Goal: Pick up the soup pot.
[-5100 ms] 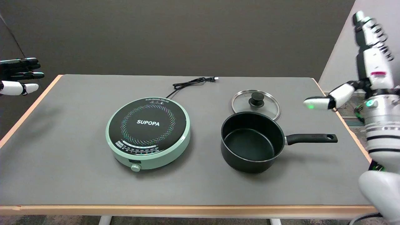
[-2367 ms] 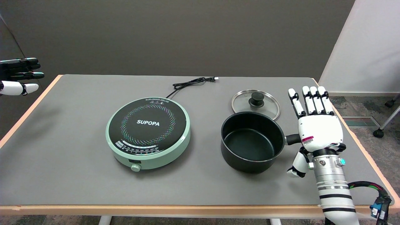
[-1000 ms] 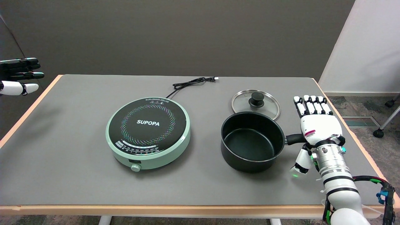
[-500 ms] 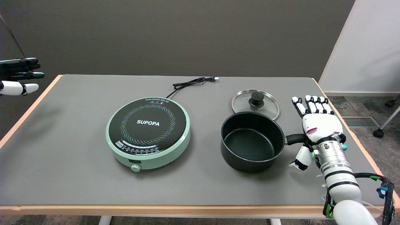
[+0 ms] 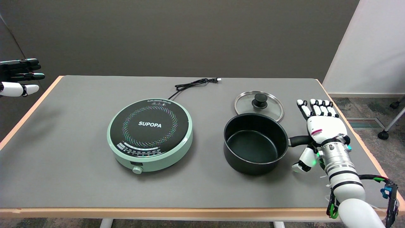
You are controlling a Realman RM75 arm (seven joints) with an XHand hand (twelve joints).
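The soup pot [image 5: 255,143] is black and empty, standing on the grey table right of centre, its black handle [image 5: 299,140] pointing right. My right hand [image 5: 320,128] hovers over the outer part of that handle, back of the hand up, fingers [image 5: 316,108] stretched away toward the far edge and the thumb [image 5: 304,160] hanging down on the near side. The hand holds nothing; most of the handle is hidden beneath it.
A glass lid [image 5: 259,104] with a black knob lies just behind the pot. A mint-green induction cooker [image 5: 150,133] sits left of the pot, its black cord [image 5: 193,83] trailing to the far edge. The idle left hand [image 5: 18,77] hangs at the upper left. The table's right edge [image 5: 357,136] runs close by.
The right hand has come down from high at the right onto the pot's handle area; in the last second its fingers have shifted slightly and the forearm swung a little nearer. The pot stays put.
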